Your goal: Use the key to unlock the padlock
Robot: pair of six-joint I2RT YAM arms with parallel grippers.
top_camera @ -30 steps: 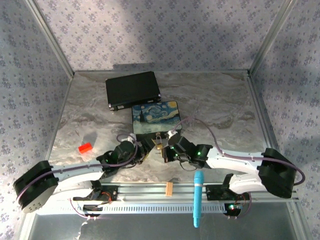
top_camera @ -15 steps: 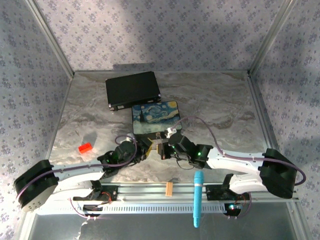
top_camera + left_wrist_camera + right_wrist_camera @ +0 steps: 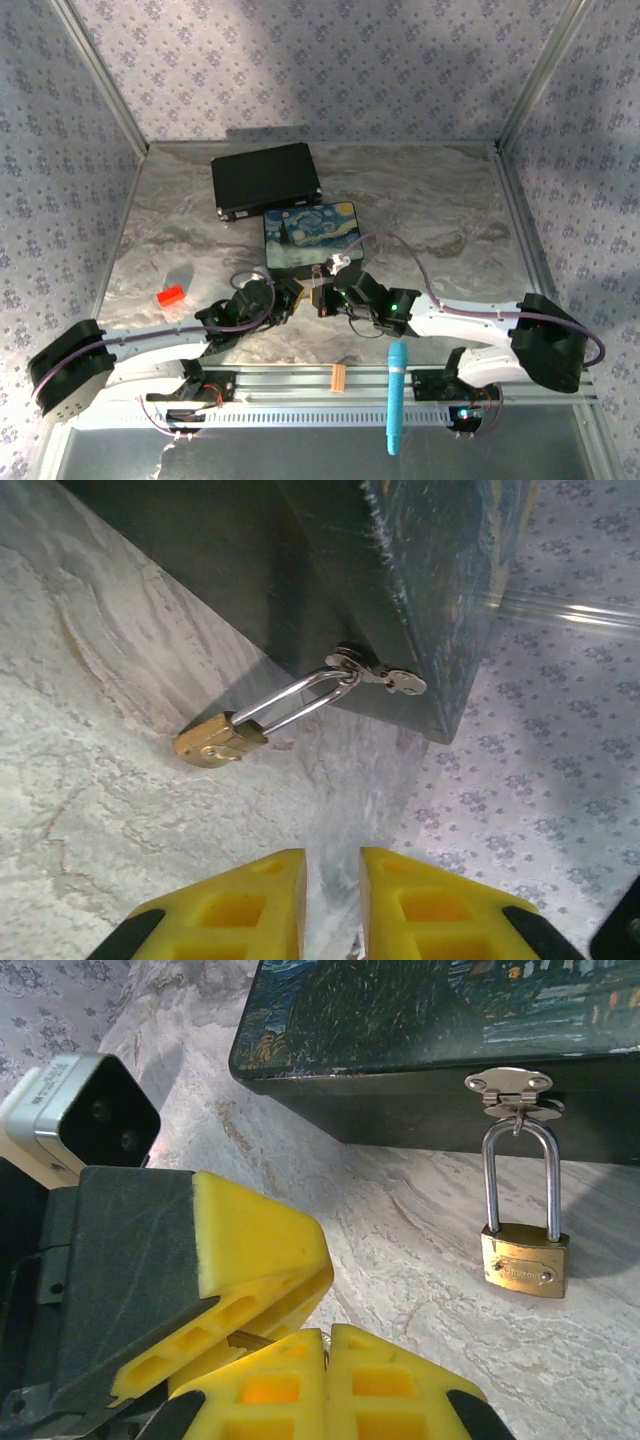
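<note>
Marbled grey tabletop (image 3: 440, 215) under floral-papered walls carries a black case (image 3: 265, 180) at the back, the Starry-Night painted box (image 3: 310, 235) in front of it and a red block (image 3: 171, 296) off to the left, all lying where they lay 1 second ago. The right arm has crept a little up and left, toward the left gripper, since then; the left arm has hardly moved. The left gripper (image 3: 296, 294) and right gripper (image 3: 326, 298) now sit just beside each other by the box's near edge, where before they stood a little farther apart. The left gripper's yellow fingers (image 3: 262, 900) have narrowed from a wide spread to a thin slit, and whether they pinch anything I cannot tell. The right gripper's pads (image 3: 390, 1380) are pressed flush together, as before. Where the 2 grippers meet, a thin brownish sliver, perhaps the key (image 3: 250, 1339), is too small to be sure of. The padlock (image 3: 215, 742) lies on the marble by the box's front wall, its silver shackle (image 3: 295, 698) hooked through the box's clasp (image 3: 380, 675), touched by neither gripper.
</note>
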